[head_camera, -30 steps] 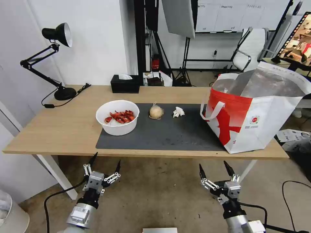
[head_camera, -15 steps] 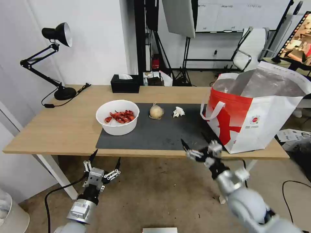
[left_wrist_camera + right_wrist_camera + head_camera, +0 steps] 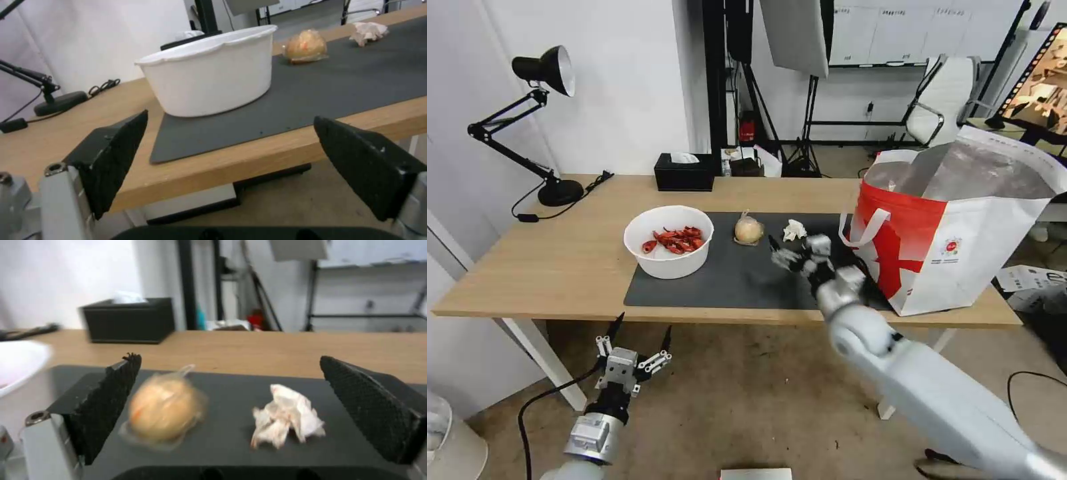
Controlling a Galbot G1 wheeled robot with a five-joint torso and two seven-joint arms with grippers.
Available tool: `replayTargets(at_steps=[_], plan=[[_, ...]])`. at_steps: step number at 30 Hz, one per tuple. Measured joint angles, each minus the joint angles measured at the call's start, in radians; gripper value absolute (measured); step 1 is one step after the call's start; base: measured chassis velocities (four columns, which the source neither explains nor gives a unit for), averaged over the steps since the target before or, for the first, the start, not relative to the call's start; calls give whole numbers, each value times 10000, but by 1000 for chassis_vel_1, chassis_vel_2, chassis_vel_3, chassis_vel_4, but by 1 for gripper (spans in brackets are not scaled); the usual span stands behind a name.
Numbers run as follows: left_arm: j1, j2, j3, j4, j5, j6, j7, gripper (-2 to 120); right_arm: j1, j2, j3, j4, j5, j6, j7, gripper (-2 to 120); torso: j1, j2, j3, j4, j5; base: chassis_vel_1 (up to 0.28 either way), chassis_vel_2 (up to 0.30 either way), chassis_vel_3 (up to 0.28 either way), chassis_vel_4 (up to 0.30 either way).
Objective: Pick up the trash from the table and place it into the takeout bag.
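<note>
Starting at your left, the left gripper (image 3: 639,337) is hanging just in front of the front edge of the table (image 3: 547,260), its fingers (image 3: 116,156) spread wide with nothing between them, and its wrist camera is looking across at the side of the white bowl (image 3: 212,71). That bowl (image 3: 668,241), with red shell scraps (image 3: 675,240) lying in it, is sitting on the left end of the dark grey mat (image 3: 740,280). Behind it, the black tissue box (image 3: 684,173) is standing at the far edge of the table. Moving right, the small knotted bag with the beige lump (image 3: 748,231) is lying on the mat, and the crumpled tissue (image 3: 794,231) is lying just beside it, apart from it. Your right gripper (image 3: 792,251) is hovering over the mat just in front of those two pieces, fingers (image 3: 104,405) gaping wide and holding nothing; through its wrist camera the bag (image 3: 163,410) and tissue (image 3: 287,415) are both showing between the fingers. Farthest right, the takeout bag (image 3: 954,233) is standing open on the table's right end, foil lining showing
</note>
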Motion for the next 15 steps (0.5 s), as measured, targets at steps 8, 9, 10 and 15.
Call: replayTargets(at_steps=[8,9,10,15], plan=[[-47,51,-30,138,-83,5,1,100,1345,1299,-362,-1960,636,-978,1325,100,-1,2,-1,-3,1,0,0,0,0],[-55,45,-13,162,-83,5,3,100,1591,1615,-366,-2512,699,-1213,1677,100,-1,2,-1,-4,1,0,0,0,0],[-67,45,0,179,-83,4,7,100,1755,1854,-356,-2908,742,-1367,1905,100,-1,2,-1,-4,2,0,0,0,0],[-129,88,12,239,-83,-10,12,100,2263,2529,-230,-4052,774,-1794,2384,100,-1,2,-2,-3,1,0,0,0,0]])
